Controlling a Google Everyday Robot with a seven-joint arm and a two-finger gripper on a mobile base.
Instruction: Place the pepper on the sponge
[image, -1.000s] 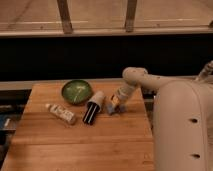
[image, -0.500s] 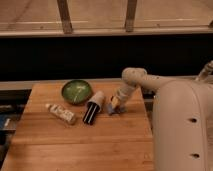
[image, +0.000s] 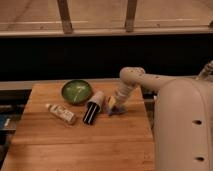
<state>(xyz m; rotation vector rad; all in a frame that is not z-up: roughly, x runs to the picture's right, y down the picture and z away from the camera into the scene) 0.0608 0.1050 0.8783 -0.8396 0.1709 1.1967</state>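
Gripper (image: 113, 103) low at sponge (image: 119, 110), nr tabletop (image: 60, 145) right edge. Pepper maybe hidden there; can't tell if it's held. Release low & centred, so no roll-off.

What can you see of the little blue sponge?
The sponge is a small, light blue, soft-looking pad lying flat on the wooden table, toward its right side, just right of the black-and-cream cylinder. Only part of it shows, because the gripper sits low right over it, covering its top. Whether the gripper touches it cannot be told.
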